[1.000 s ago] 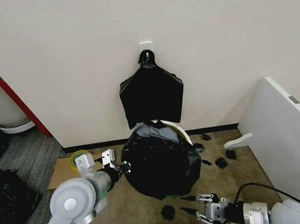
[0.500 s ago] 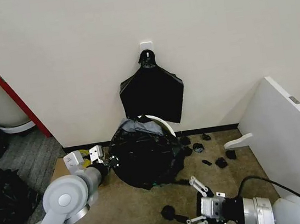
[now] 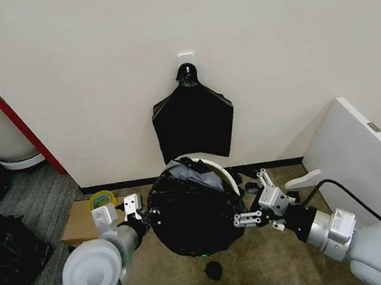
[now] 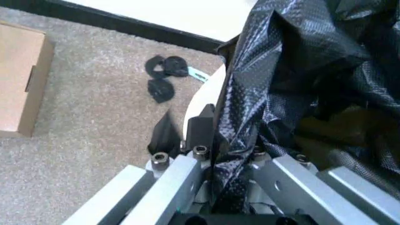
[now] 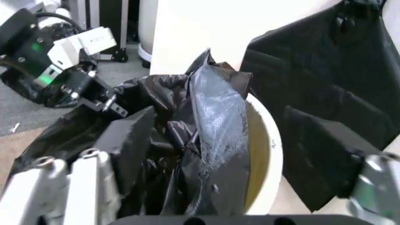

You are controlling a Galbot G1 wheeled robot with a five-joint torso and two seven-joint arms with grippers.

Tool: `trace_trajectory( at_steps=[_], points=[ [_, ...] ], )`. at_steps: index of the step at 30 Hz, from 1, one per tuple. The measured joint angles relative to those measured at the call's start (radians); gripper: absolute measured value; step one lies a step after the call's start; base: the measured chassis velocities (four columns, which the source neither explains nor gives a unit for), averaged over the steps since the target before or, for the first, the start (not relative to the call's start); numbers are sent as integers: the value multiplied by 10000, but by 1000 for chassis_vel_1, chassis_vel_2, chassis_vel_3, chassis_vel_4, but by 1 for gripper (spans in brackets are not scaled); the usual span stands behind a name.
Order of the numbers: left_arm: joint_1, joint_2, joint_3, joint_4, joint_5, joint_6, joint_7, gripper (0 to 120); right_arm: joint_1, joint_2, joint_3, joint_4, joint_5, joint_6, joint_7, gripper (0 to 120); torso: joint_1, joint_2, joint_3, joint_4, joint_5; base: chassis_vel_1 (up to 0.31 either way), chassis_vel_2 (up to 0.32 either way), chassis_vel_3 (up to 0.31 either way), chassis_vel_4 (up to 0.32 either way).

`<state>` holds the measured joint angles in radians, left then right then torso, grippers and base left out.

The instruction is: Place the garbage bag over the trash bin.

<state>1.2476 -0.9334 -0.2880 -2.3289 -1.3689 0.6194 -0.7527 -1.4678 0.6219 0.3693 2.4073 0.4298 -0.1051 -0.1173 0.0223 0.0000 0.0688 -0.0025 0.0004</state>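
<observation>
The garbage bag, glossy and wrinkled black, drapes over the trash bin, whose cream rim shows at the back by the wall. My left gripper is at the bag's left edge, shut on a fold of the plastic beside the bin rim. My right gripper hovers at the bin's right side, open wide. In the right wrist view its fingers straddle the raised bag edge and the rim without touching them.
A flat black bag hangs from a wall hook above the bin. A white board leans at the right. A cardboard box with a tape roll lies left. Black scraps dot the carpet. A black sack sits far left.
My right arm swung from the carpet in front up to the bin's right side, now wide open. The bag-covered bin shifted left, then back right, with the left gripper holding on.
</observation>
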Motion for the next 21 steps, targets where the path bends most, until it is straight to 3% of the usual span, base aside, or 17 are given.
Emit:
trace_trajectory(
  at_steps=[6, 9, 12, 17, 21],
  points=[
    [35, 19, 48, -124, 3, 67, 19, 0, -29, 89, -62, 0, 87, -125, 51, 57, 0, 0, 0, 0, -2, 0, 0, 0, 0],
    [69, -29, 66, -144, 1, 88, 47, 0, -89, 104, -86, 0, 96, -190, 92, 41, 0, 0, 0, 0, -2, 0, 0, 0, 0],
    [69, -37, 72, -157, -3, 93, 86, 0, -86, 111, -89, -6, 65, -223, 92, 36, 0, 0, 0, 0, -2, 0, 0, 0, 0],
    [78, -42, 86, -248, -34, 121, 269, 0, -18, 196, -7, -58, 46, -297, 90, 13, 0, 0, 0, 0, -2, 0, 0, 0, 0],
    [108, -56, 92, -273, -34, 159, 285, 0, -36, 196, -9, -55, -26, -306, 68, 3, 0, 0, 0, 1, -2, 0, 0, 0, 0]
  ],
)
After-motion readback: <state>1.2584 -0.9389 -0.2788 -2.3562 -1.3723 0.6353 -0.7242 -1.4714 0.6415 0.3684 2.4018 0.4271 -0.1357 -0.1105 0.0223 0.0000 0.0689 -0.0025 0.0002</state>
